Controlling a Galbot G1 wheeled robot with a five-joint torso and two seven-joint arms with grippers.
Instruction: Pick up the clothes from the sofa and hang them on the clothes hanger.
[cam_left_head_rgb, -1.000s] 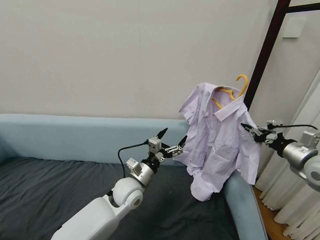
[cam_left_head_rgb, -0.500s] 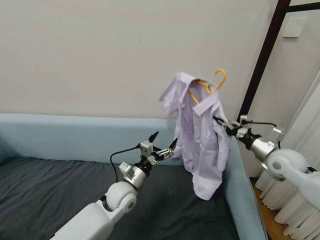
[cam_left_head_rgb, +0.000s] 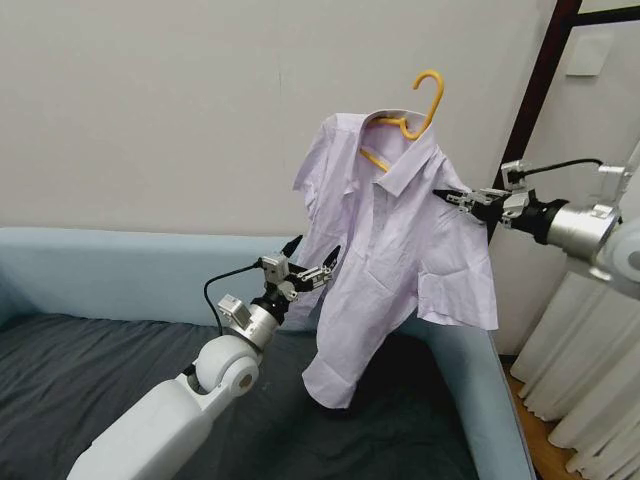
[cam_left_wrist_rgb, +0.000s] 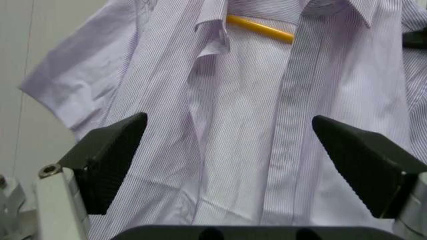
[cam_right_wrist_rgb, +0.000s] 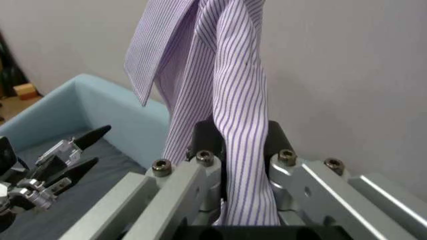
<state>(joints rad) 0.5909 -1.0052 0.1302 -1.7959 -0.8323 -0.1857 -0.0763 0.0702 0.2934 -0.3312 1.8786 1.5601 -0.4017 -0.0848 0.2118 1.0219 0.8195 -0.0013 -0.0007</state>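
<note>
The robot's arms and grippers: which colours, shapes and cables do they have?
The left arm has a pale grey shell with a round joint, a silver wrist and a looping black cable. The left gripper has pointed black fingers. The right arm is silver-grey, with a black wire; the right gripper has bolted metal brackets.

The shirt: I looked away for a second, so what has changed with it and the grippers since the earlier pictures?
The right gripper, shut on the shirt, has risen and carried it, with its yellow hanger, higher and toward the robot's left. The left gripper moved left and slightly up alongside, open beside the cloth. The sofa stayed put; the right grip held throughout.
</note>
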